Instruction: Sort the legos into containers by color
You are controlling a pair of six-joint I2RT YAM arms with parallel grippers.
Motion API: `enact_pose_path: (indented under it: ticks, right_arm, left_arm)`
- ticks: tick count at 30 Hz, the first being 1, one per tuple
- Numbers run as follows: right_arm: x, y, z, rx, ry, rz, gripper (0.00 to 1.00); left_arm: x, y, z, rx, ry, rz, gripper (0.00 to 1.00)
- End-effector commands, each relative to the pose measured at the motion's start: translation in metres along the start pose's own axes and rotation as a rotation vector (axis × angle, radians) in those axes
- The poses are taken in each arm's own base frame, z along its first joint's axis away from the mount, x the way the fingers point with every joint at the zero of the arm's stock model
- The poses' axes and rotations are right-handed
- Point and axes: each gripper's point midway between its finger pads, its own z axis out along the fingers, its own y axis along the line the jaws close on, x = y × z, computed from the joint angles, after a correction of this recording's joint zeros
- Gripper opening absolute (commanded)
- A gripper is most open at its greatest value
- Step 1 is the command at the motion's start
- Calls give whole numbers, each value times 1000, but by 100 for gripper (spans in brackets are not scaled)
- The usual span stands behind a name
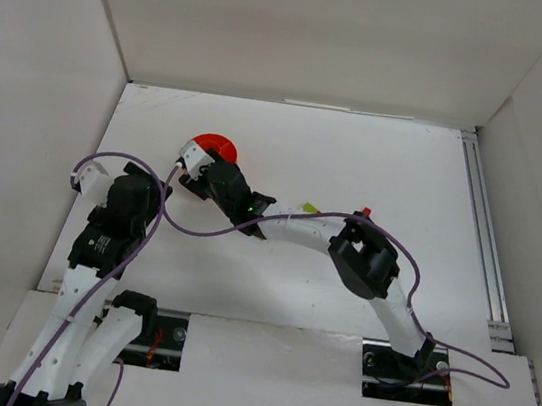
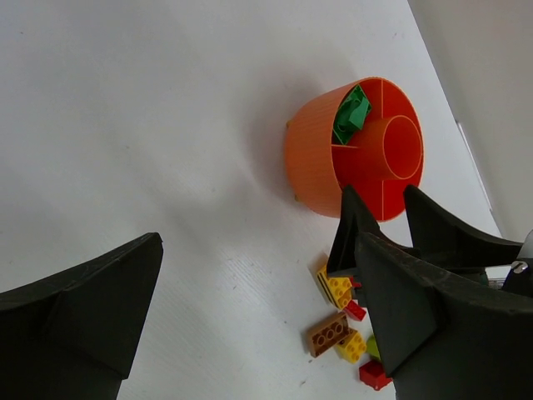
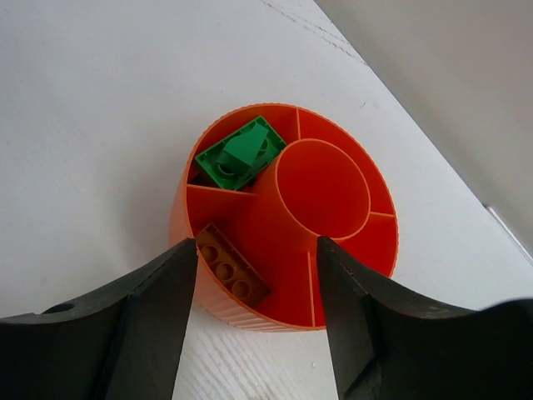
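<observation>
Bowl (image 3: 177, 212): one, orange, on bench (image 3: 83, 125).
Inside bowl: green legos (image 3: 237, 158) in one compartment; one brown lego (image 3: 231, 267) in the next.
Beside bowl: seven loose legos (image 2: 336, 287) showing.
Right tool (image 3: 256, 248): released, empty, above bowl.
Left tool (image 2: 258, 242): released wide.

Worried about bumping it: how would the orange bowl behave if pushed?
Thin plastic holding few bricks, the orange bowl is probably light and would slide on the smooth table. Wide-based, it likely won't tip.
</observation>
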Motion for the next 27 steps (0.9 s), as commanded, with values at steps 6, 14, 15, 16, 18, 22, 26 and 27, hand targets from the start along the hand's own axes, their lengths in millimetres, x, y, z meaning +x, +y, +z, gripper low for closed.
enact_pose_path:
  ticks: [6, 14, 15, 16, 18, 22, 26, 27]
  right_arm:
    - [-85, -65, -52, 94, -144, 154, 82]
    - [-8, -154, -121, 119, 72, 530, 90]
    - [2, -157, -129, 87, 95, 577, 90]
    - [40, -175, -140, 115, 161, 627, 90]
    - [45, -186, -164, 65, 147, 694, 90]
    - [84, -203, -201, 70, 187, 741, 90]
    - [106, -203, -221, 27, 221, 741, 89]
    - [110, -205, -226, 27, 229, 740, 89]
  left_arm:
    - [-6, -33, -9, 146, 21, 96, 100]
    - [61, -100, -23, 551, 335, 330, 100]
    - [70, -103, -23, 582, 370, 369, 98]
    - [80, -106, -20, 599, 397, 387, 94]
    - [114, -107, -14, 591, 486, 443, 85]
    - [164, -109, -8, 553, 500, 648, 84]
    - [208, -123, -4, 681, 516, 829, 74]
    - [216, -120, -1, 704, 529, 889, 73]
